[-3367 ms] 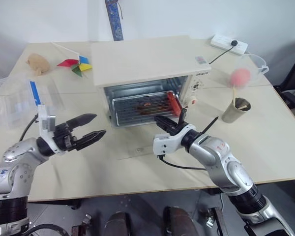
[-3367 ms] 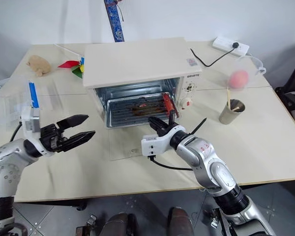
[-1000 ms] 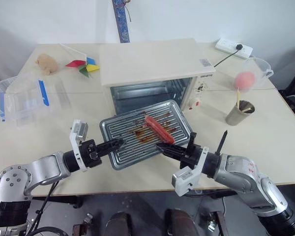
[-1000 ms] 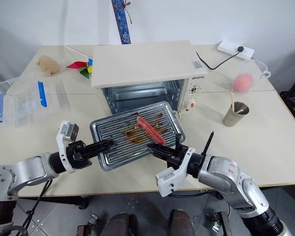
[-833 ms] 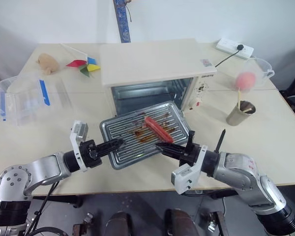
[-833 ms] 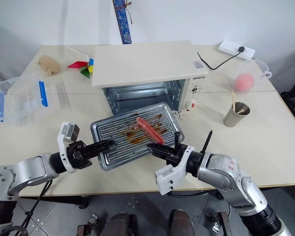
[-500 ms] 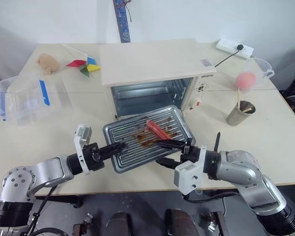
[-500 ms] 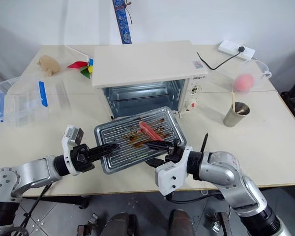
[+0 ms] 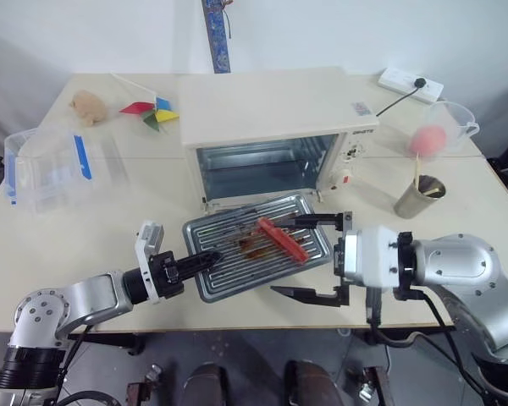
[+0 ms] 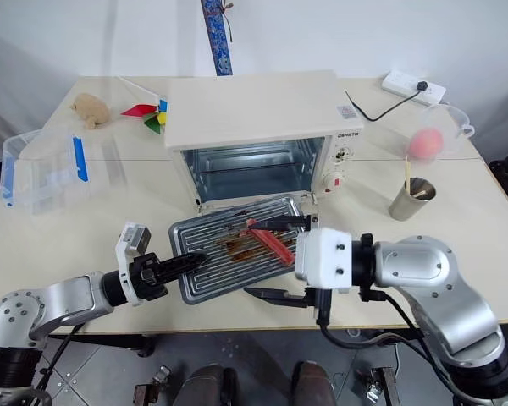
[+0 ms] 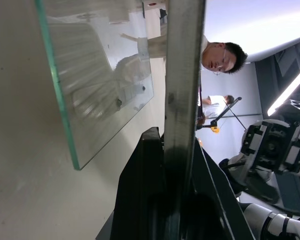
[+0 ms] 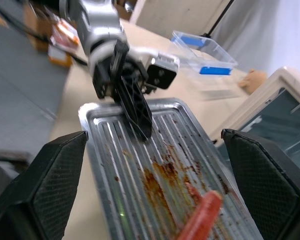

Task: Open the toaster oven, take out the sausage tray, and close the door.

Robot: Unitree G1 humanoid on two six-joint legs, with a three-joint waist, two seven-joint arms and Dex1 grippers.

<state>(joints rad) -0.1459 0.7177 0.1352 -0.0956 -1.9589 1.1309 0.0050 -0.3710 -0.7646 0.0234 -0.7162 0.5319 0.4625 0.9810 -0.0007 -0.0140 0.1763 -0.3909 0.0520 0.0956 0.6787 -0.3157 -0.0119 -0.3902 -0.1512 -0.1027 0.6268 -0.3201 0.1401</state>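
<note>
**While the left claw pinches the tray rim, the right claw stands wide apart**

Though out of the oven, the sausage tray [image 9: 256, 253] sits low over the table [image 9: 110, 228] just in front of the toaster oven [image 9: 275, 127], its ribbed bottom smeared brown and a red sausage [image 9: 281, 240] lying across its right half. The left gripper [image 9: 205, 256] is clamped on the tray's left rim, fingers pressed together on the metal edge. The right gripper [image 9: 311, 257] hangs at the tray's right end with its two black fingers spread far apart, one above the tray's far corner, one below its near edge, holding nothing. Behind, the oven cavity gapes open, shiny and bare. The door [image 11: 97, 80] shows as a glass pane beside the tray edge in the left wrist view. A clear plastic box [image 9: 51, 165] with blue latches sits far left; a metal cup [image 9: 416, 196] stands right.
</note>
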